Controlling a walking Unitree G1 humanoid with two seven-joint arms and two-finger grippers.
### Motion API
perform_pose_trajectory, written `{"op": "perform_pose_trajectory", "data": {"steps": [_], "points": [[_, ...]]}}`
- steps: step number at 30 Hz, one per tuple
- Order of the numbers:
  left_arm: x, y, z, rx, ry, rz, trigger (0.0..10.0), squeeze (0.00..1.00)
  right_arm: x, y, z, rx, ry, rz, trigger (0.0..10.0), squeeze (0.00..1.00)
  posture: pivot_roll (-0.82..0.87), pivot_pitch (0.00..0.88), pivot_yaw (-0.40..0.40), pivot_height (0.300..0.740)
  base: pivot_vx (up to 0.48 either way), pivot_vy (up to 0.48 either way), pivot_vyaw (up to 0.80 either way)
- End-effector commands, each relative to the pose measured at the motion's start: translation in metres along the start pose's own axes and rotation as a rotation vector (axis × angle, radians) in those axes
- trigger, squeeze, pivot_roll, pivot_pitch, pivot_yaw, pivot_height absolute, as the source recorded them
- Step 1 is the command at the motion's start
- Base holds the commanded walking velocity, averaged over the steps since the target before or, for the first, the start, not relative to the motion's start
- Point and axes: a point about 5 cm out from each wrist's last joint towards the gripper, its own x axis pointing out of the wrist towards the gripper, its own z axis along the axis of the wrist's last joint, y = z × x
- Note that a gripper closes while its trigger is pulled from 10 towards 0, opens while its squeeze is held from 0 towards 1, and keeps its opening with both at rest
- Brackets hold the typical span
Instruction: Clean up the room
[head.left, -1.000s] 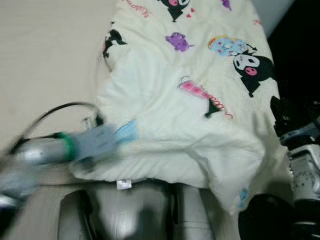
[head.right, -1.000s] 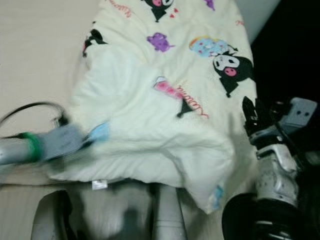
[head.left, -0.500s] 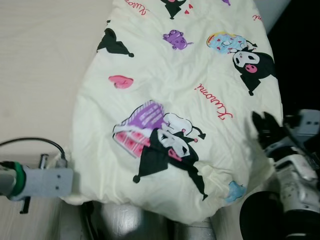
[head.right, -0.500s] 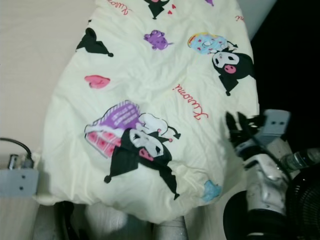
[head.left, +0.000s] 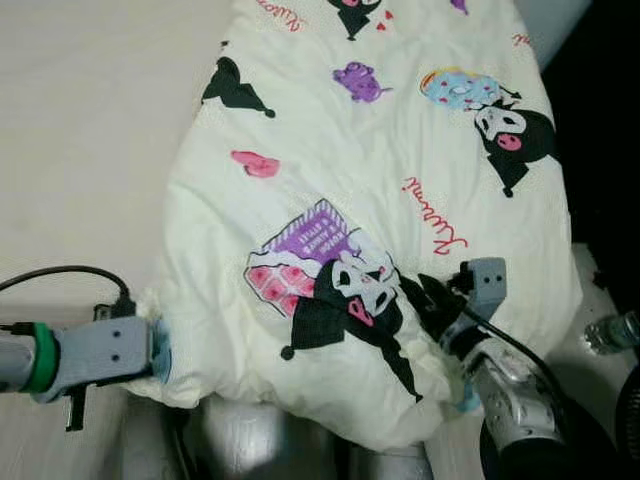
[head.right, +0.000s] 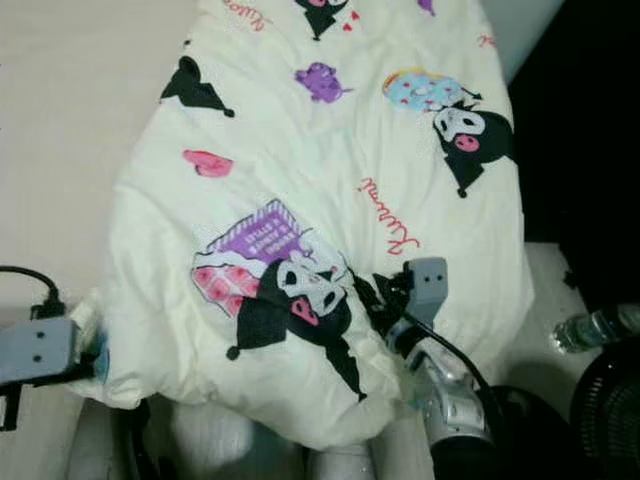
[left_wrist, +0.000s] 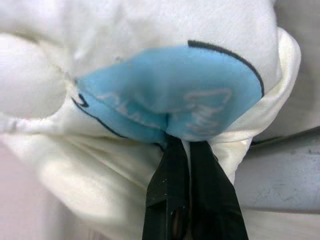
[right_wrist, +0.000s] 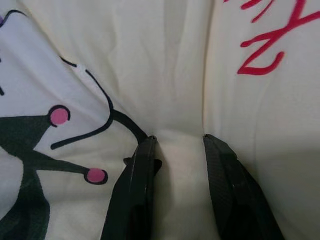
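A soft, matt cream quilt (head.left: 370, 200) — padded cloth, lightly puckered, printed with flat cartoon figures — lies over a smooth, matt beige surface (head.left: 90, 130). The left claw (left_wrist: 189, 150) and right claw (right_wrist: 177, 150) show smooth black plastic fingers — their arms brushed silver metal with grey plastic housings.

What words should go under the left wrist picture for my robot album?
Left gripper pinching shut on a blue-printed corner of the cream cartoon blanket.
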Motion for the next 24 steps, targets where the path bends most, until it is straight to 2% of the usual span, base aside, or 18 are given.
{"op": "perform_pose_trajectory", "data": {"steps": [1,2,3,5,7,8,10,11,13,14,15,17,19,21,22,23,24], "points": [[-0.008,0.001,-0.009,-0.069,0.006,0.011,10.0,0.0,-0.035,-0.035,-0.049,0.08,0.204,-0.248,10.0,0.0,-0.12,0.228,-0.02,0.505,0.0,0.0,0.0],[-0.01,0.004,-0.01,-0.091,0.001,0.029,10.0,0.0,-0.042,-0.044,-0.052,0.087,0.215,-0.313,10.0,0.0,-0.12,0.228,-0.02,0.505,0.0,0.0,0.0],[-0.01,0.004,-0.01,-0.091,0.001,0.029,10.0,0.0,-0.042,-0.044,-0.052,0.087,0.215,-0.313,10.0,0.0,-0.12,0.228,-0.02,0.505,0.0,0.0,0.0],[-0.016,0.011,-0.011,-0.14,-0.023,0.074,10.0,0.0,-0.065,-0.079,-0.052,0.043,0.235,-0.505,10.0,0.0,-0.12,0.23,-0.012,0.505,0.0,0.0,0.0],[-0.018,0.021,-0.007,-0.167,-0.063,0.147,10.0,0.0,-0.087,-0.112,-0.042,-0.023,0.24,-0.669,10.0,0.0,-0.12,0.23,-0.01,0.505,0.0,0.0,0.0],[-0.018,0.021,-0.007,-0.167,-0.063,0.147,10.0,0.0,-0.087,-0.112,-0.042,-0.023,0.24,-0.669,10.0,0.0,-0.12,0.23,-0.01,0.505,0.0,0.0,0.0],[-0.016,0.033,0.002,-0.187,-0.132,0.226,10.0,0.0,-0.102,-0.133,-0.029,-0.086,0.228,-0.774,10.0,0.0,-0.12,0.23,-0.011,0.505,0.0,0.0,0.0],[-0.016,0.033,0.002,-0.187,-0.132,0.226,10.0,0.0,-0.102,-0.133,-0.029,-0.086,0.228,-0.774,10.0,0.0,-0.12,0.23,-0.011,0.505,0.0,0.0,0.0],[-0.009,0.04,0.019,-0.204,-0.234,0.278,10.0,0.0,-0.108,-0.144,-0.013,-0.139,0.172,-0.807,10.0,0.0,-0.13,0.23,-0.008,0.505,0.0,0.0,0.0],[-0.009,0.04,0.019,-0.204,-0.234,0.278,10.0,0.0,-0.108,-0.144,-0.013,-0.139,0.172,-0.807,10.0,0.0,-0.13,0.23,-0.008,0.505,0.0,0.0,0.0],[-0.005,0.043,0.024,-0.222,-0.261,0.309,10.0,0.0,-0.102,-0.139,-0.004,-0.155,0.111,-0.726,10.0,0.0,-0.13,0.23,-0.004,0.505,0.0,0.0,0.0],[0.002,0.047,0.022,-0.216,-0.2,0.341,10.0,0.0,-0.086,-0.119,0.007,-0.177,0.039,-0.512,10.0,0.0,-0.14,0.23,-0.003,0.505,0.0,0.0,0.0],[0.004,0.034,0.009,-0.054,-0.033,0.254,10.0,0.0,-0.074,-0.095,0.009,-0.218,0.037,-0.316,10.0,0.0,-0.14,0.231,-0.003,0.505,0.0,0.0,0.0],[0.004,0.034,0.009,-0.054,-0.033,0.254,10.0,0.0,-0.074,-0.095,0.009,-0.218,0.037,-0.316,10.0,0.0,-0.14,0.231,-0.003,0.505,0.0,0.0,0.0],[-0.001,0.019,-0.005,0.01,0.074,0.143,10.0,0.0,-0.068,-0.085,0.007,-0.238,0.046,-0.267,10.0,0.0,-0.13,0.232,-0.002,0.505,0.0,0.0,0.0],[-0.001,0.019,-0.005,0.01,0.074,0.143,10.0,0.0,-0.068,-0.085,0.007,-0.238,0.046,-0.267,10.0,0.0,-0.13,0.232,-0.002,0.505,0.0,0.0,0.0],[-0.008,0.01,-0.015,-0.005,0.126,0.084,10.0,0.0,-0.064,-0.083,0.006,-0.245,0.048,-0.282,10.0,0.0,-0.13,0.232,-0.002,0.505,0.0,0.0,0.0]]}}
